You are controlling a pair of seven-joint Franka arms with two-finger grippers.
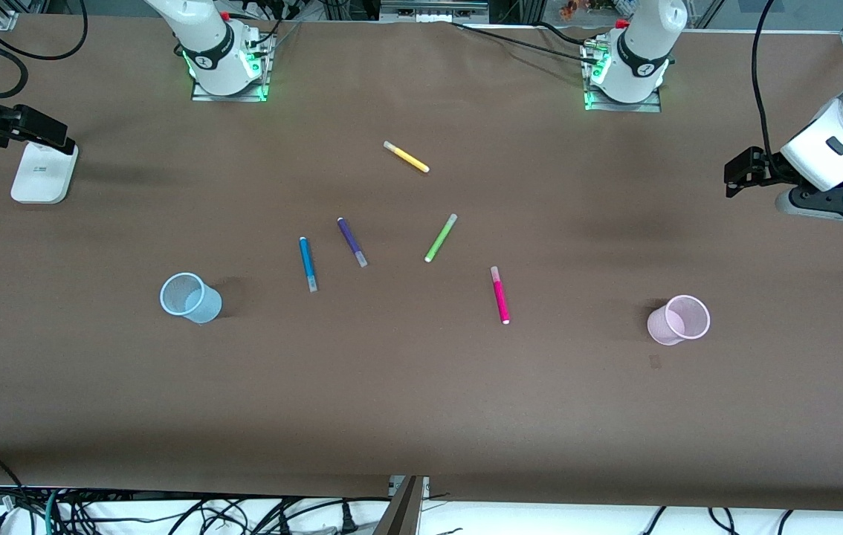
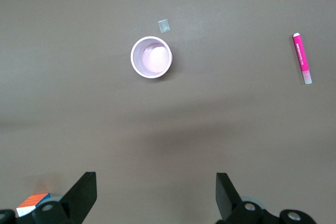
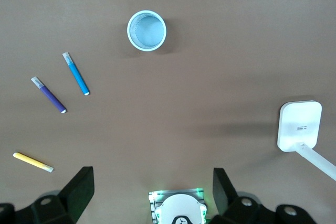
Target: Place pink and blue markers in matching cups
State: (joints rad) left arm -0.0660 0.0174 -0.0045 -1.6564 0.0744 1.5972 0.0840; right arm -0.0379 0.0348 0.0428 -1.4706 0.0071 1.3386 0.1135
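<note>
**Both hands released, markers loose on worktop**

Left hand [image 2: 155, 195] spread wide and empty, up over the left arm's end of the worktop [image 1: 421, 409], waiting. Right hand [image 3: 152, 195] also spread wide, empty, up over the right arm's end. Pink marker [image 1: 500, 294] lies flat mid-worktop, well apart from the upright pink cup [image 1: 679, 319]. Blue marker [image 1: 308, 263] lies flat just beside a purple pen [image 1: 351, 241], near the upright blue cup [image 1: 190, 297]. Green pen [image 1: 441, 237] and yellow pen [image 1: 406, 157] lie farther from the front camera.
</note>
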